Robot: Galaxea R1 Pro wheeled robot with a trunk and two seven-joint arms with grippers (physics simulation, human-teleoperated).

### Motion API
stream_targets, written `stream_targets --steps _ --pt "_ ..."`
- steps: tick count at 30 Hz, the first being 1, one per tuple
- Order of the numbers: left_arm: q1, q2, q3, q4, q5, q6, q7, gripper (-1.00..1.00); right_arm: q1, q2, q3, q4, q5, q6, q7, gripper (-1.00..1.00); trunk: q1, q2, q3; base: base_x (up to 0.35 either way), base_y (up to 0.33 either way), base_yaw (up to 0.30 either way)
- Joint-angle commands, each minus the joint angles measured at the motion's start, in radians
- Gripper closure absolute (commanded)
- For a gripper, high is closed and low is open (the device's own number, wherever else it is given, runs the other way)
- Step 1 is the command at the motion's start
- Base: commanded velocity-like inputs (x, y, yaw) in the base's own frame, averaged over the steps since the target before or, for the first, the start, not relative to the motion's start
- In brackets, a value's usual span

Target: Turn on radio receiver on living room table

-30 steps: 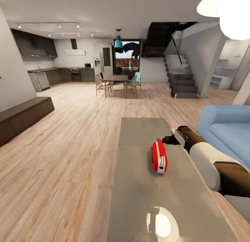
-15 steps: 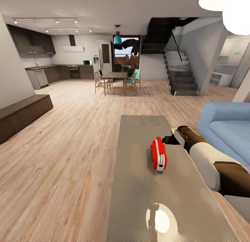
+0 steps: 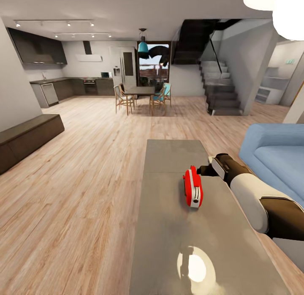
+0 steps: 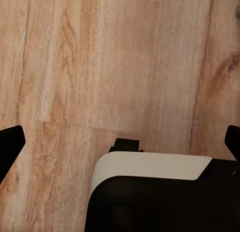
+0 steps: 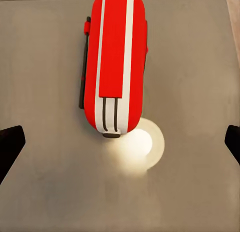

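The small red radio receiver [image 3: 193,192] with white rims stands on the glossy grey coffee table [image 3: 177,244], near its middle. My right arm reaches in from the right, and my right gripper [image 3: 203,170] hovers just behind and above the radio, apart from it. In the right wrist view the radio [image 5: 115,62] shows from above, its thin antenna along one side. The right gripper [image 5: 120,142] is open wide, a dark fingertip [image 5: 10,144] at each edge, nothing between them. My left gripper [image 4: 121,142] is open over the wood-plank floor [image 4: 100,67].
A blue sofa [image 3: 274,155] borders the table on the right. A low dark cabinet [image 3: 25,138] lines the left wall. Far off stand a dining table with chairs [image 3: 141,96], a kitchen and a staircase [image 3: 221,96]. A white pendant lamp [image 3: 287,12] hangs overhead, mirrored on the tabletop.
The whole head view has shifted slightly, so the camera moved. The radio and table keep the same places relative to one another, but the right arm has moved slightly relative to them.
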Motion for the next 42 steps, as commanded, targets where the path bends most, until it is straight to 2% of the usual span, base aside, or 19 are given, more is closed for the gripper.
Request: stream_targets --steps 1,8,42 --pt "0.0 0.0 0.0 0.0 0.0 0.0 0.0 -1.0 0.0 0.0 0.0 0.0 0.0 0.0 0.0 -1.0 0.0 0.0 0.0 0.0 0.0 0.0" --pt "-0.001 0.0 0.0 0.001 0.0 0.0 0.0 -1.0 0.0 0.003 0.0 0.0 0.0 0.0 -0.001 -1.0 0.0 0.0 -0.004 0.0 0.0 0.0" --pt "0.0 -0.003 0.0 0.0 0.002 -0.005 0.001 -1.0 0.0 0.007 0.0 -0.001 0.0 0.0 -0.001 -1.0 0.0 0.0 -0.059 0.0 0.0 0.0"
